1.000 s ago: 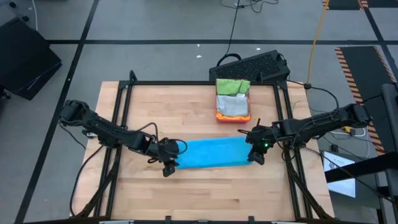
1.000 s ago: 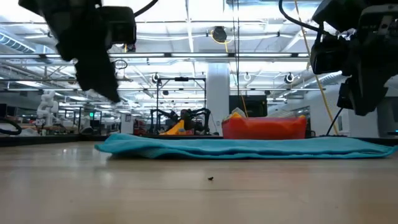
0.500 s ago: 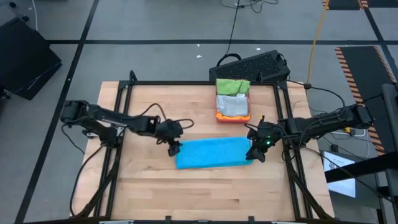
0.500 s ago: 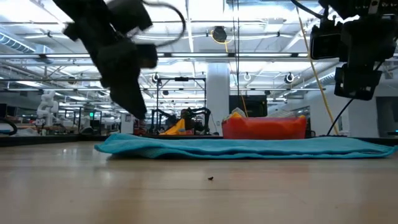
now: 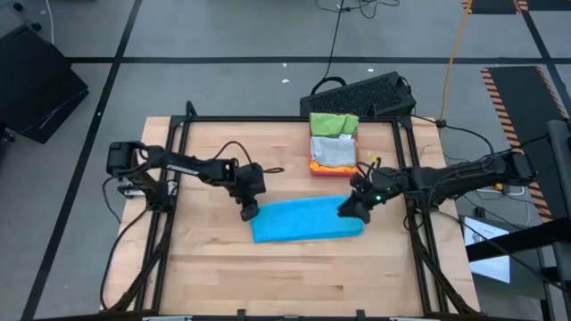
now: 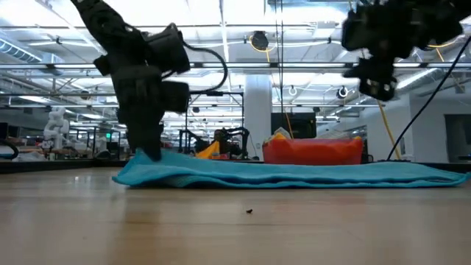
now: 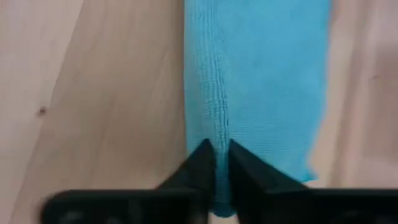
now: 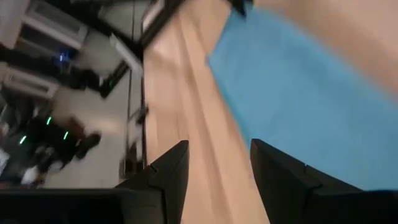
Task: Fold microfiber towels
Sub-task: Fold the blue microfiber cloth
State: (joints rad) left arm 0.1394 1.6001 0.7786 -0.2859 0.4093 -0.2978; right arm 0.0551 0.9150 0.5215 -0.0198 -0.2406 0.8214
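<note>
Bright overhead light, blurred wrist views

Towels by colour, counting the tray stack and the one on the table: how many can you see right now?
Blue towel, on the table, left gripper pinching its edge: 1
Green towel, in the tray: 1
Grey towel, in the tray: 1
Orange towel, in the tray: 1
Total visible: 4

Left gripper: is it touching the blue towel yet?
Touching. In the left wrist view the left gripper pinches a ridge of the blue towel between its fingers.
</note>
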